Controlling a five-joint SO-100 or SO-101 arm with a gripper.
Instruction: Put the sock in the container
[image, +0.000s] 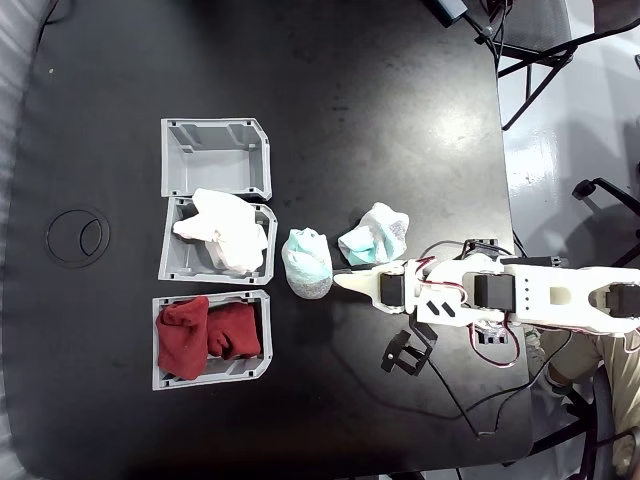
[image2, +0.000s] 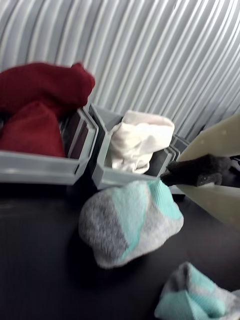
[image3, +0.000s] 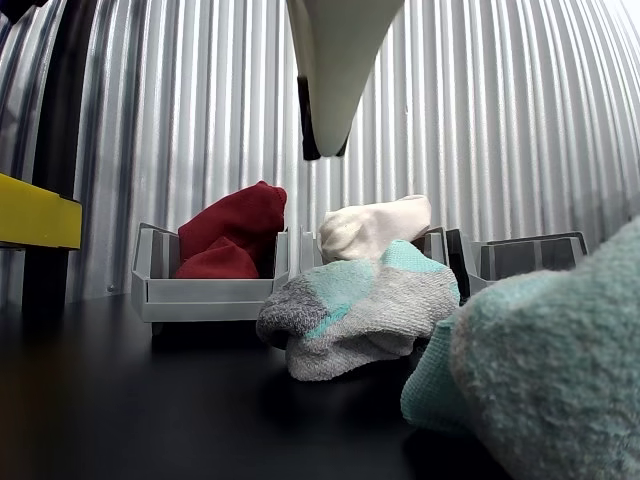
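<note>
Fixed view: soft white bundled sock (image: 225, 232) is seen lying in the middle small grey ribbed plastic bin (image: 180, 265), draped over its upper rim. Dark red socks (image: 205, 335) are held in the lower bin (image: 160, 375); the upper bin (image: 190, 165) is seen bare. Two mint-green-and-grey socks are left on the black table (image: 380, 100): one (image: 306, 262) just beside the middle bin, one (image: 374, 235) further right.

White two-finger gripper (image: 340, 281) is held close to the nearer mint sock; nothing is pinched, and the jaws are shut.

Risk, as judged: the overhanging white sock could be snagged or dragged out if the arm is swept over the bin; the nearer mint sock could be pushed against the bin.

Wrist view is blurred; the fingertips are seen shut together there.
</note>
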